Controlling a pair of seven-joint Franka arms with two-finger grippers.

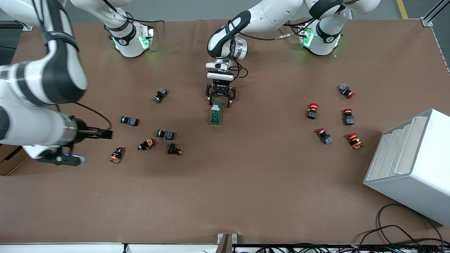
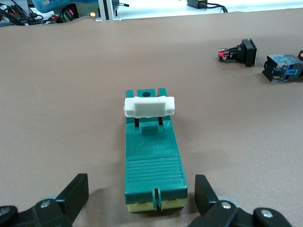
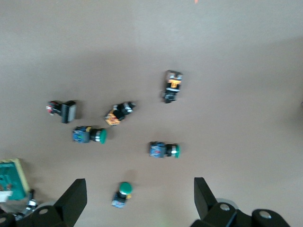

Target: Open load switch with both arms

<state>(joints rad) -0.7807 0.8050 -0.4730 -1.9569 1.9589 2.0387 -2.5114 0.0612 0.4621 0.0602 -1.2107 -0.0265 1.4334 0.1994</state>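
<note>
The front view looks down from high above the table point(image 1: 225, 196) and faces both robot bases, so it takes in the whole surface.

The left wrist view sits low and close, looking down at a slant at the table. The load switch point(image 2: 154, 156) lies between and just ahead of the left gripper's point(image 2: 142, 201) spread fingers point(image 2: 75, 191).

The right wrist view looks straight down from high up. Small push buttons point(image 3: 163, 150) lie scattered well below the right gripper's point(image 3: 140, 201) spread fingers point(image 3: 73, 198).

All three views share the load switch point(image 1: 216, 113) point(image 3: 12, 179).
</note>
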